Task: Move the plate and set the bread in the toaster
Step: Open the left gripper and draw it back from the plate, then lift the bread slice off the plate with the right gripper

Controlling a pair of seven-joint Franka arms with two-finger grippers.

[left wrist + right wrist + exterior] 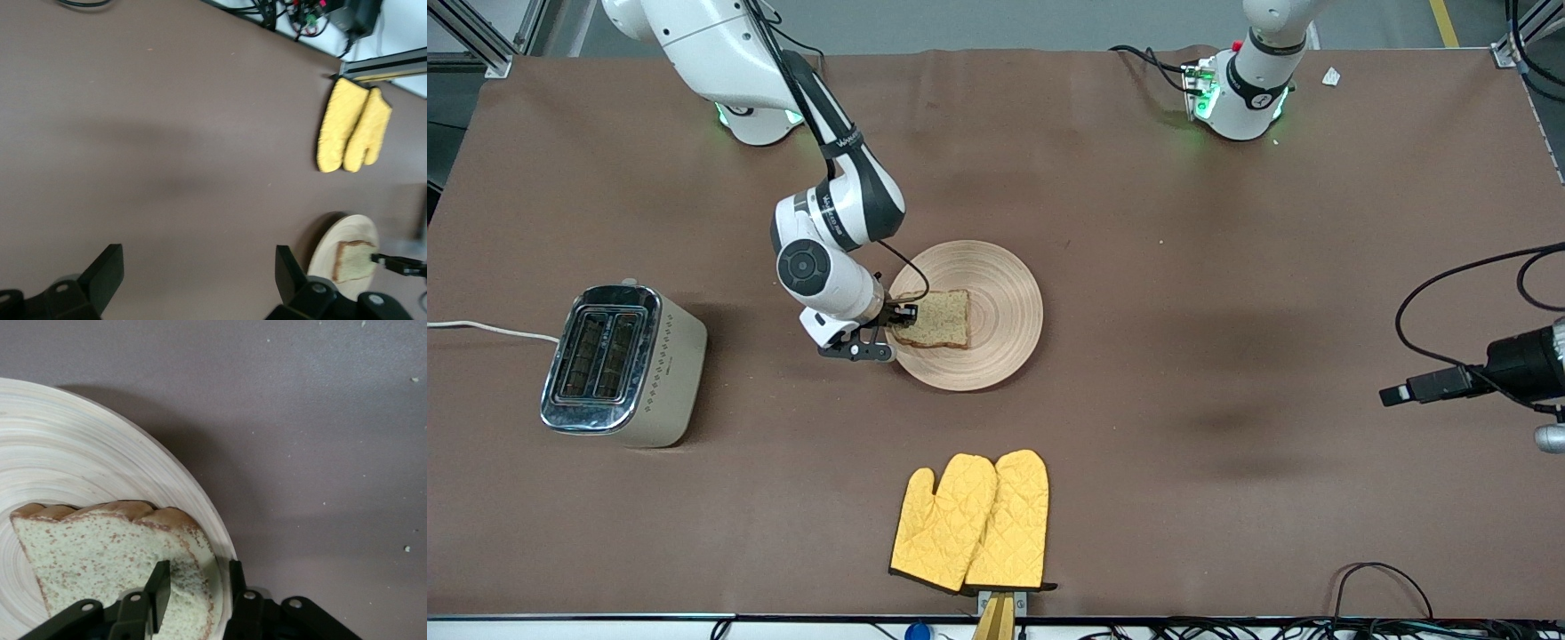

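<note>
The plate [996,284] lies mid-table with the bread [941,320] on its half toward the right arm's end. My right gripper [903,320] reaches in low at that edge. In the right wrist view its jaws [199,577] are open and narrow: one finger rests over the bread [100,540], the other stands just outside the plate's rim [220,540], with the crust and rim between them. The toaster [618,364] stands toward the right arm's end, slots up. My left gripper [198,270] hangs open and empty high over bare table, moving.
Yellow oven mitts [974,520] lie nearer the front camera than the plate, by the table's front edge. A white cord [489,329] runs off from the toaster. A black gripper with a cable hangs at the left arm's end.
</note>
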